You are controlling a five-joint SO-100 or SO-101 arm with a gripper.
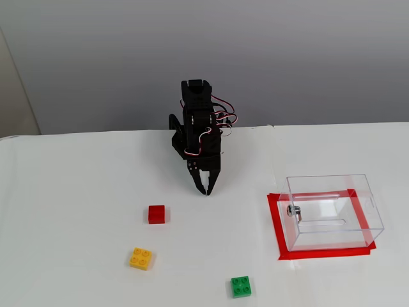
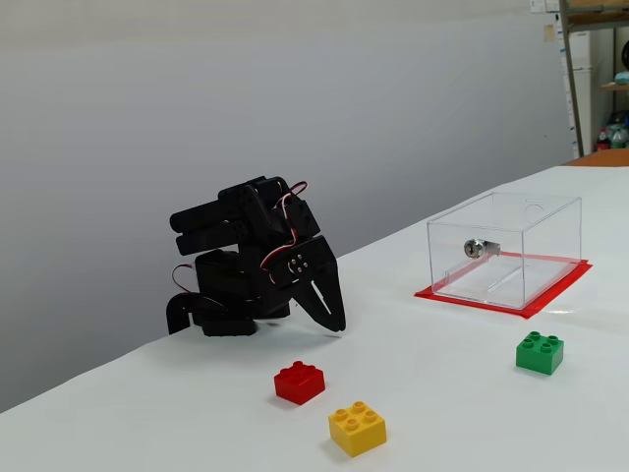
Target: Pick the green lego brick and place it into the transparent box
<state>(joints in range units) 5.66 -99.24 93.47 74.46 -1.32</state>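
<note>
Arm folded up at the top centre of a fixed view, its black gripper (image 1: 205, 190) pointing down at the white table (image 1: 77, 211); from what I see in both fixed views the fingers lie together, with nothing between them. In the other fixed view the gripper (image 2: 337, 325) sits left of centre, tips close to the tabletop (image 2: 462, 393).

I find the green lego brick (image 1: 241, 286) at the bottom of the frame, right of centre, resting flat with studs up, well apart from the gripper. In the side-on fixed view it (image 2: 540, 353) sits at the lower right, near the front of the transparent box (image 2: 506, 249).

The transparent box (image 1: 332, 211) stands at the right of the frame on a rectangle of red tape (image 1: 275, 220), a small metal fitting (image 1: 293, 210) on its left wall. I see nothing inside it.

A red brick (image 1: 156, 214) lies left of centre, a yellow four-stud brick (image 1: 140, 258) just below it. In the side-on view the red brick (image 2: 300, 382) and the yellow one (image 2: 358, 428) sit at bottom centre, near each other but apart.
</note>
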